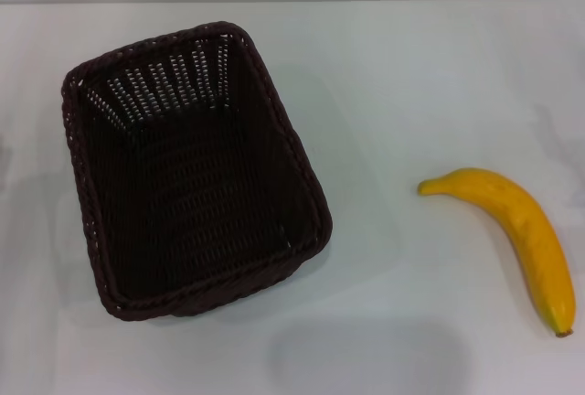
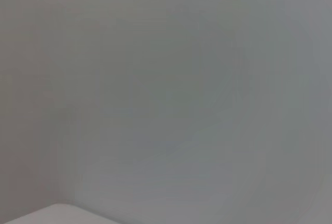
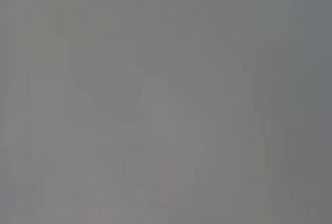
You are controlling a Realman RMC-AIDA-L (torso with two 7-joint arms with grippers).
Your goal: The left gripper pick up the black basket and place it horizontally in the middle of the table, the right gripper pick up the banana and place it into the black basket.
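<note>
The black basket (image 1: 192, 171) stands upright on the white table (image 1: 393, 93) at the left of the head view, its long side running front to back and slightly turned. It is empty. The banana (image 1: 516, 230) lies on the table at the right, well apart from the basket, its dark tip toward the front right. Neither gripper shows in the head view. The left wrist view and the right wrist view show plain grey surface, the left one also a white rounded corner at the bottom left, with no fingers and no task object.
The table's far edge (image 1: 292, 0) runs across the top of the head view. Bare tabletop lies between the basket and the banana. A faint shadow (image 1: 366, 358) falls on the table at the front centre.
</note>
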